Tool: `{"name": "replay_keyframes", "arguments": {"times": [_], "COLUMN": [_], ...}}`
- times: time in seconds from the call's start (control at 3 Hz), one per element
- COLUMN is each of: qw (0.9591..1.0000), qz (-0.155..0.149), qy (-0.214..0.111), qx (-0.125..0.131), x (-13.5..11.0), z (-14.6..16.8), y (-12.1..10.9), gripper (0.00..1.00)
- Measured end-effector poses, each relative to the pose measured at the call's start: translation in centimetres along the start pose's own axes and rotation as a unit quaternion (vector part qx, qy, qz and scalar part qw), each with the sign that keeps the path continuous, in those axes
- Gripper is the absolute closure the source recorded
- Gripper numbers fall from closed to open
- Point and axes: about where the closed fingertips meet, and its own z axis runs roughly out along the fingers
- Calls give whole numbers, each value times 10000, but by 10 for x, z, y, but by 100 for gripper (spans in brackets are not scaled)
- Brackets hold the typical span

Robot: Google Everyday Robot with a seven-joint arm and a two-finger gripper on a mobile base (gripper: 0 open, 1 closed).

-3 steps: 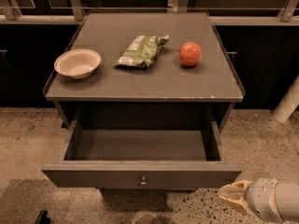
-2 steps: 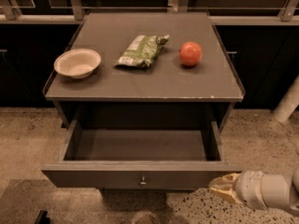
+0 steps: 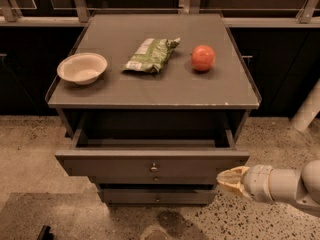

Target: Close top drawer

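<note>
The top drawer (image 3: 110,165), a wide grey-brown front with a small round knob (image 3: 154,167), stands partly open below the tabletop, with only a narrow strip of its dark inside showing. My gripper (image 3: 230,181) sits at the lower right, its tan tip against or just short of the right end of the drawer front. Its fingers are together and hold nothing. The white forearm (image 3: 285,184) comes in from the right edge.
On the tabletop (image 3: 160,91) are a white bowl (image 3: 82,68), a green snack bag (image 3: 151,54) and a red apple (image 3: 203,58). A slimmer drawer front (image 3: 125,196) sits below. Speckled floor surrounds the cabinet; a white post (image 3: 307,109) stands at the right.
The top drawer has slid inward, so much less of its inside shows. My gripper has moved left and up toward the drawer front's right end.
</note>
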Motion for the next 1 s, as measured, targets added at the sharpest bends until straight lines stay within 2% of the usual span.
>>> {"name": "replay_keyframes", "arguments": {"times": [0.33, 0.67, 1.0], "qw": [10000, 9991, 9955], "qz": [0, -41, -248], "qy": [-1, -126, -327], "qx": [2, 401, 854], "x": [0, -1, -17], "z": [0, -3, -3], "y": [0, -19, -50], "gripper": [100, 100, 100]}}
